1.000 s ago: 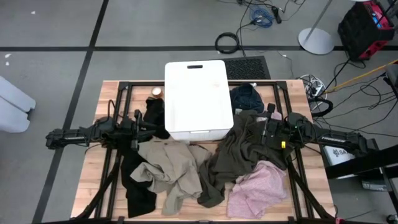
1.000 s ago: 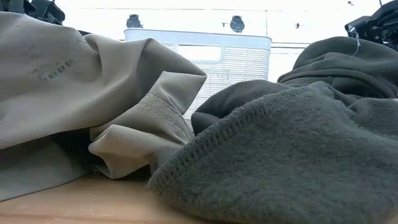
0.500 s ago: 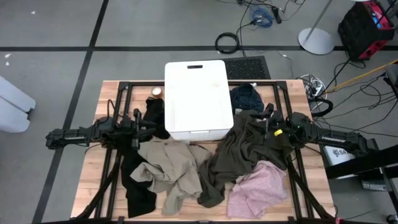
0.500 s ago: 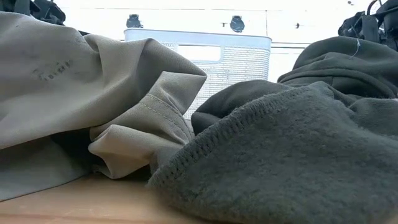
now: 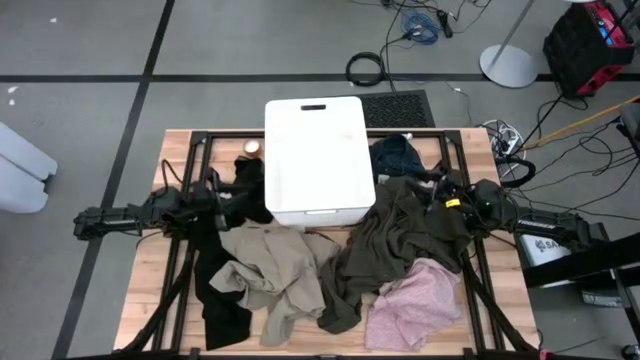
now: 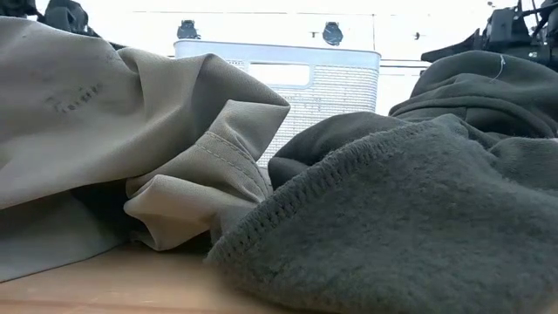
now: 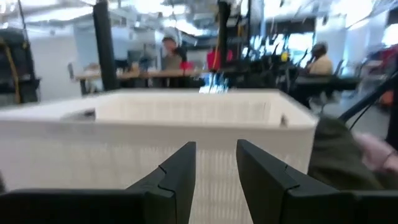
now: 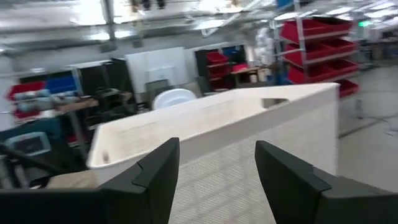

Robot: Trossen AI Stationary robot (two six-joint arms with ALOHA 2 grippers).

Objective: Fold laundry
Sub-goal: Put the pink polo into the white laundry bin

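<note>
The laundry lies in a heap on the wooden table [image 5: 150, 290]: a beige-tan garment [image 5: 270, 265], a large olive-grey one [image 5: 395, 240], a pale pink one [image 5: 415, 305], a navy one [image 5: 397, 157] and black pieces [image 5: 222, 300]. In the low view the beige cloth [image 6: 131, 131] and the olive cloth [image 6: 410, 218] rest on the tabletop. My left gripper [image 5: 240, 197] hovers open at the left of the white bin, fingers [image 7: 214, 149] level toward it. My right gripper [image 5: 420, 182] hovers open above the olive garment, fingers [image 8: 217, 149] also facing the bin. Both hold nothing.
A white plastic bin [image 5: 315, 160] stands at the table's far middle, between the two grippers. A black frame [image 5: 190, 150] runs around the table. Cables and a red case [image 5: 590, 45] lie on the floor beyond. People [image 7: 168, 56] show far off in the room.
My right gripper has rolled about its own axis and tipped upward while staying above the olive garment. My left gripper has turned slightly in place. The laundry has not moved.
</note>
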